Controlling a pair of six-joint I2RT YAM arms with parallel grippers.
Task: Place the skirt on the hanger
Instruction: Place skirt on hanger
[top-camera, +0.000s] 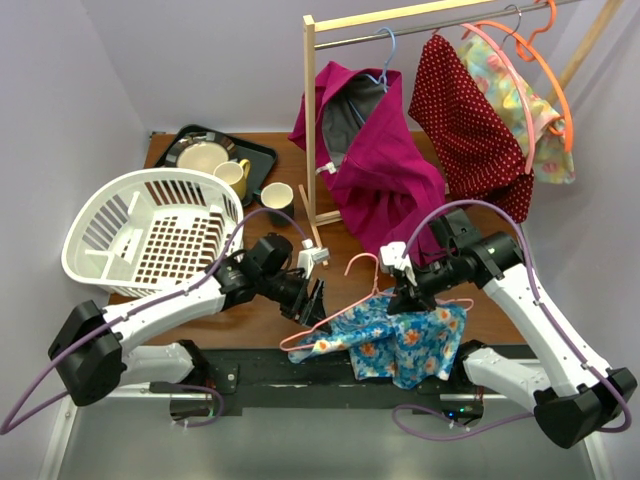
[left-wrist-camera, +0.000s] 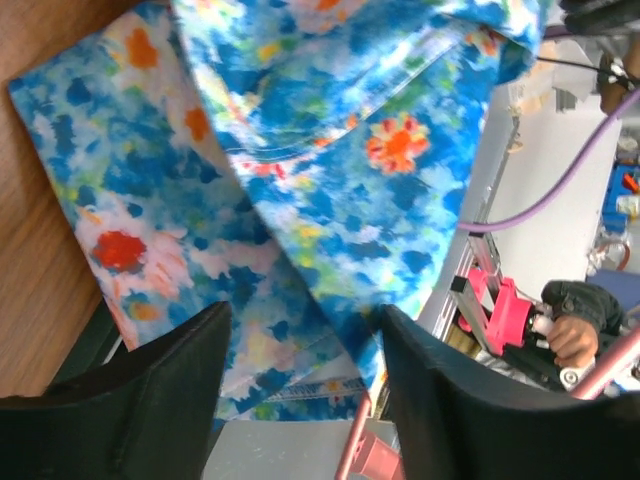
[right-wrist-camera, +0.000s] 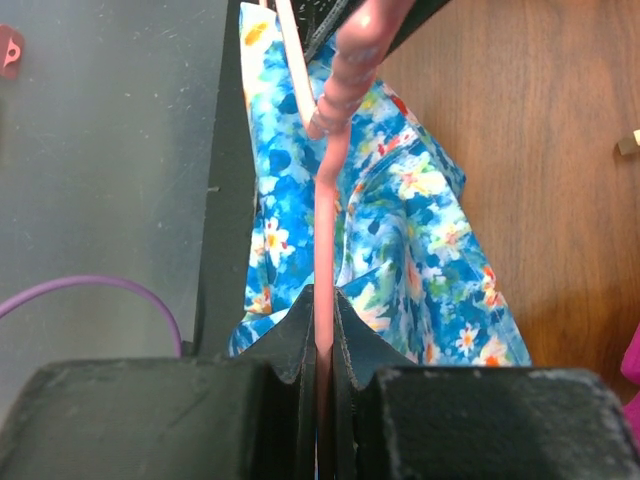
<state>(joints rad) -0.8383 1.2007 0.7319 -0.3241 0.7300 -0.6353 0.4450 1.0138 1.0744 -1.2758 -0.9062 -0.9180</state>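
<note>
The blue floral skirt (top-camera: 405, 342) hangs in a bunch over the table's front edge, draped on a pink hanger (top-camera: 352, 296). My right gripper (top-camera: 406, 294) is shut on the hanger's pink wire (right-wrist-camera: 327, 215), with the skirt (right-wrist-camera: 420, 250) hanging below it. My left gripper (top-camera: 312, 300) is at the hanger's left arm. Its fingers (left-wrist-camera: 150, 390) are open, the skirt (left-wrist-camera: 320, 180) fills the view beyond them, and a pink hanger end (left-wrist-camera: 352, 445) shows between them, close to the right finger.
A white laundry basket (top-camera: 110, 262) stands at the left. Behind it is a black tray (top-camera: 255, 156) with a plate, a yellow mug (top-camera: 235, 175) and a cup (top-camera: 277, 197). A wooden rack (top-camera: 310, 120) at the back holds a magenta garment (top-camera: 375, 165), a red dotted one (top-camera: 470, 125) and a floral one (top-camera: 530, 105).
</note>
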